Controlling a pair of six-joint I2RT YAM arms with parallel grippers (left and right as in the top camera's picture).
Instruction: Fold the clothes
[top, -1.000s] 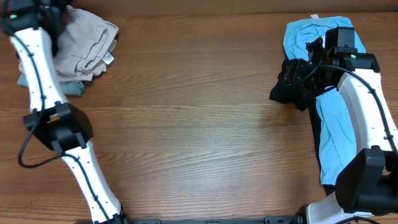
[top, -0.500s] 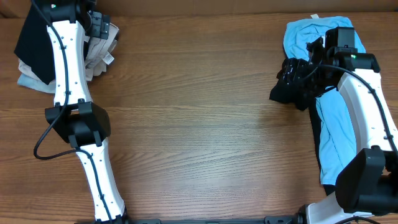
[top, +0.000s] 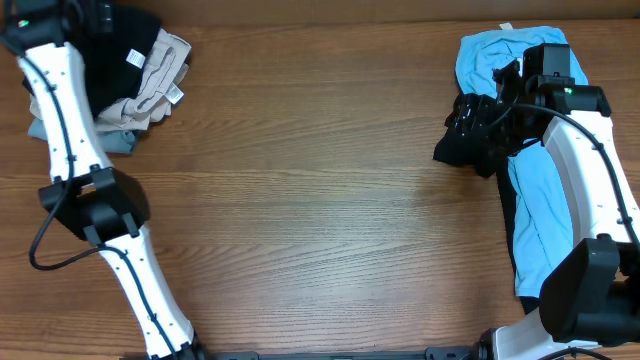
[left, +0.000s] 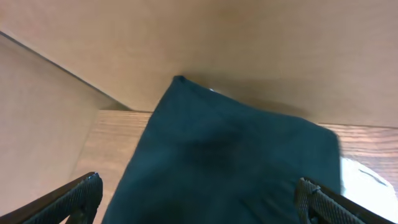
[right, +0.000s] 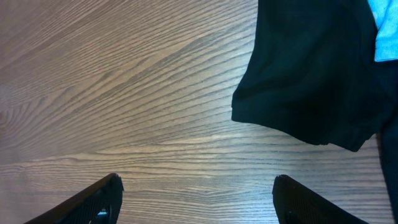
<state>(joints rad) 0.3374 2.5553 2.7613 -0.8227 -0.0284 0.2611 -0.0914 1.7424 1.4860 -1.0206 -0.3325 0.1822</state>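
A black garment (top: 125, 50) lies on top of a beige pile of clothes (top: 155, 85) at the table's far left corner. In the left wrist view the same dark cloth (left: 230, 155) fills the space under my left gripper (left: 202, 199), which stands wide open above it and grips nothing. At the right, a second black garment (top: 460, 145) lies crumpled beside a light blue garment (top: 495, 60). My right gripper (right: 199, 199) is open over bare wood, just short of that black garment's edge (right: 311, 74).
A grey-blue piece of cloth (top: 115, 142) peeks out under the beige pile. The light blue garment runs down the right edge under my right arm (top: 575, 150). Bare wooden table (top: 320, 200) spans the middle. A brown wall rises behind the left pile.
My left gripper has opened and let go of the black garment, which now lies on the beige pile. The left arm swung right, then back left. The right arm has stayed put.
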